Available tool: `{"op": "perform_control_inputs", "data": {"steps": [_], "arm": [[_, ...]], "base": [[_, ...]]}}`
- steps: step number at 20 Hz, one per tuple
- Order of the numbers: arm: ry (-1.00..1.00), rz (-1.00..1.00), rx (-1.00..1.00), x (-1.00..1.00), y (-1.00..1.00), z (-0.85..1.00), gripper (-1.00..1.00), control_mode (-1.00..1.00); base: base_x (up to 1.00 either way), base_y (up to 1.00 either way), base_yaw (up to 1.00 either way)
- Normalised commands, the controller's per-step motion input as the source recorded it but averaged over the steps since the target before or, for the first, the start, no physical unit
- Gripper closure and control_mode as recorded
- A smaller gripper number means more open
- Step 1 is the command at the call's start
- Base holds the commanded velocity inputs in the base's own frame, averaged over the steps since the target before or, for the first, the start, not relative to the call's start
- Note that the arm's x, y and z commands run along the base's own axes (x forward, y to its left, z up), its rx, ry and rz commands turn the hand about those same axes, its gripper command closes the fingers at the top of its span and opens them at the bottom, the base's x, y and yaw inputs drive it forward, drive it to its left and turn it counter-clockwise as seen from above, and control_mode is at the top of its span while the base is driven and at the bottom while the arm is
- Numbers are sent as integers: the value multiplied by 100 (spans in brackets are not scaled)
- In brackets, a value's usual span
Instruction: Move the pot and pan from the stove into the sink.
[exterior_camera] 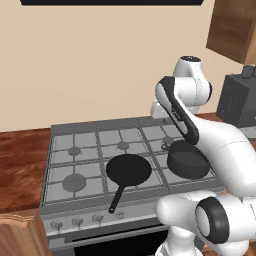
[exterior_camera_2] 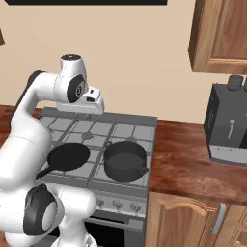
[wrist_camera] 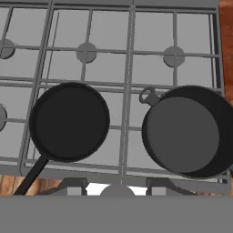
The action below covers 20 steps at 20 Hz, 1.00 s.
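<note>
Stove [exterior_camera: 90, 150] front row: pan [exterior_camera: 129, 170] beside pot [exterior_camera: 187, 160], apart.

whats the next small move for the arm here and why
Probably lower the gripper toward the short dark grey pot. Both it and the flat black frying pan sit untouched on the grey gas stove, with the hand high above them.

Stove [exterior_camera: 85, 145] bears pan [exterior_camera: 129, 170] and pot [exterior_camera: 187, 160] (apart).
</note>
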Motion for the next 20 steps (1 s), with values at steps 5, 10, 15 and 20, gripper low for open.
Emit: {"op": "perform_control_inputs", "data": {"steps": [5, 10, 15, 20], "arm": [[0, 0, 2, -16, 4, 0, -100, -100], [-3, 1, 1, -37, 11, 0, -100, -100], [-4, 1, 0, -44, 12, 0, -100, -100], [-4, 1, 0, -44, 14, 0, -100, -100]], "base": [[0, 0, 0], [0, 0, 0], [0, 0, 0], [0, 0, 0]]}}
